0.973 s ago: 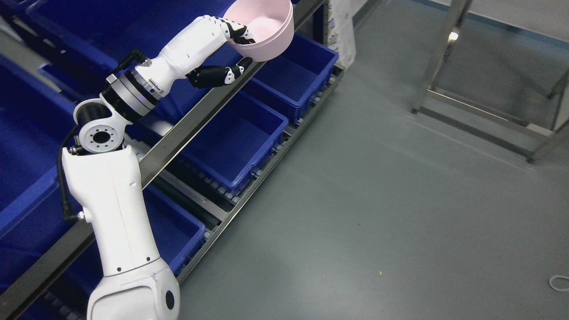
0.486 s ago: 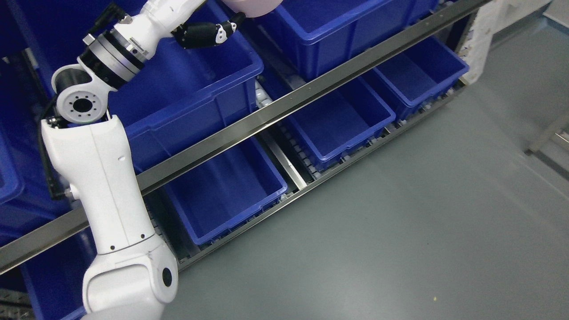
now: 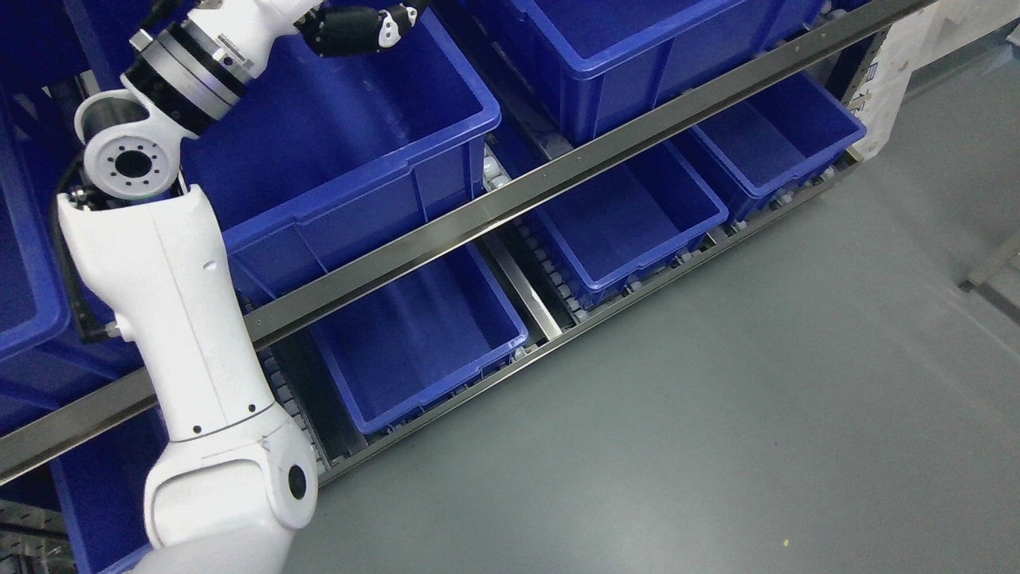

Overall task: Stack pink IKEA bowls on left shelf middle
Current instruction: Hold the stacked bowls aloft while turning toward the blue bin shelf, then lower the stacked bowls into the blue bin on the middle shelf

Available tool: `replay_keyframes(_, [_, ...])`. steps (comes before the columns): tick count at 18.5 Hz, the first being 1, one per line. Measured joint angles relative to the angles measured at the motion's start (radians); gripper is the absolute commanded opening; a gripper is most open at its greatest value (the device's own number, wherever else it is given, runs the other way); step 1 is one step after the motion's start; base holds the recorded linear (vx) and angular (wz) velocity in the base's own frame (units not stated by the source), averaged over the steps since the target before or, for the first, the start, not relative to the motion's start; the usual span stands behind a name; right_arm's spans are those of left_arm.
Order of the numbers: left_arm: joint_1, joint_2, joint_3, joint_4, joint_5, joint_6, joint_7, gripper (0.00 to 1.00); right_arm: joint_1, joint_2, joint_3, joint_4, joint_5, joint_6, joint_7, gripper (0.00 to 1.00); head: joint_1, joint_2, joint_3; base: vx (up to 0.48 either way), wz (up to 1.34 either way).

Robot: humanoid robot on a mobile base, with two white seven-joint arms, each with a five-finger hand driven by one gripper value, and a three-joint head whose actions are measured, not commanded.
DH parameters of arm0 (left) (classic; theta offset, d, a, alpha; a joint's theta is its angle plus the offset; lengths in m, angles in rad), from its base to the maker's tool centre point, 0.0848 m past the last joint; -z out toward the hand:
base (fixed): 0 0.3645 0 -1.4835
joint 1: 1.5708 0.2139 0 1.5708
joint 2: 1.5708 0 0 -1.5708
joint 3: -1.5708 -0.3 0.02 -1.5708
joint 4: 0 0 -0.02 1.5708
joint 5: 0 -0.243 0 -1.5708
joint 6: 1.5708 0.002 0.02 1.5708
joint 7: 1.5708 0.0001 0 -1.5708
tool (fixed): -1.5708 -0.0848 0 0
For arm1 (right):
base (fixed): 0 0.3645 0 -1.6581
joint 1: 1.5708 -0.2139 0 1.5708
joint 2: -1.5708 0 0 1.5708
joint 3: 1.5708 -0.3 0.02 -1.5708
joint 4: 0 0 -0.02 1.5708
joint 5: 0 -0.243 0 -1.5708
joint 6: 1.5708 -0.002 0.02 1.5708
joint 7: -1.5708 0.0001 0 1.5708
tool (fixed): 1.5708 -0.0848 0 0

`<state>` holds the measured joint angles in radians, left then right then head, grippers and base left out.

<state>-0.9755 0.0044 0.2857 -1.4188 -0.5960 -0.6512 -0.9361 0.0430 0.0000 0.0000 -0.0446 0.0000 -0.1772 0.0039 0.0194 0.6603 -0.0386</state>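
Reaching up from the lower left, the left arm [image 3: 183,319] crosses the blue bins [image 3: 351,151]; its hand [image 3: 358,24] is cut off at the top edge, so I cannot tell its grip.

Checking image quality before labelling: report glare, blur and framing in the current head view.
Head view: tilted framing; bright glare streaks along the steel shelf rail; blue bins sharp, their interiors in shadow; grey floor evenly lit with soft sheen; left hand cropped by the top edge, so its grasp is unreadable.
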Motion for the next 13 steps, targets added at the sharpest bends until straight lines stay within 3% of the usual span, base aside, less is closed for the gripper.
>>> replay_keyframes(11, [0.179, 0.220, 0.032, 0.053, -0.074, 0.092, -0.009, 0.06, 0.000, 0.000, 0.000, 0.000, 0.000, 0.000, 0.000, 1.00, 0.0000, 0.000, 0.000, 0.000, -0.01])
replay_keyframes(13, [0.195, 0.251, 0.034, 0.072, -0.078, 0.093, -0.009, 0.10, 0.000, 0.000, 0.000, 0.000, 0.000, 0.000, 0.000, 1.00, 0.0000, 0.000, 0.000, -0.001, 0.01])
